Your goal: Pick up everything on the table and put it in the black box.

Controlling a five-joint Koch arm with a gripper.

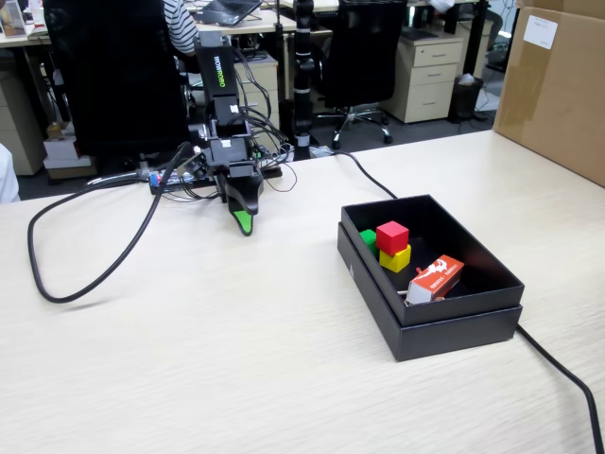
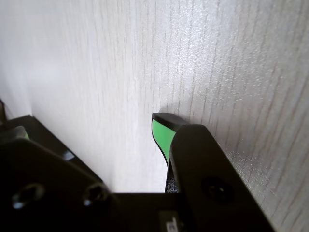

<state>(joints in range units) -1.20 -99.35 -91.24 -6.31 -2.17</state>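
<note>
End effector [image 1: 245, 225] hangs empty near the worktop [image 1: 189, 359]; jaw gap cannot be told.
All three cubes sit in the black box [image 1: 454, 322], toward four o'clock in the fixed view.

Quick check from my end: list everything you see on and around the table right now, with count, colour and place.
black box: one, matte black, right part of the table in the fixed view.
red cube: one, in the box, on top of the yellow cube.
yellow cube: one, in the box, under the red one.
green cube: one, in the box, mostly hidden behind the other two.
printed carton: one, orange-red and white, in the box, near side.
brown carton: one, far right.
cables: black, looping across the table.
table: one, pale wood grain.
gripper: one, black with green tip, pointing down at the tabletop, holding nothing visible.
</note>
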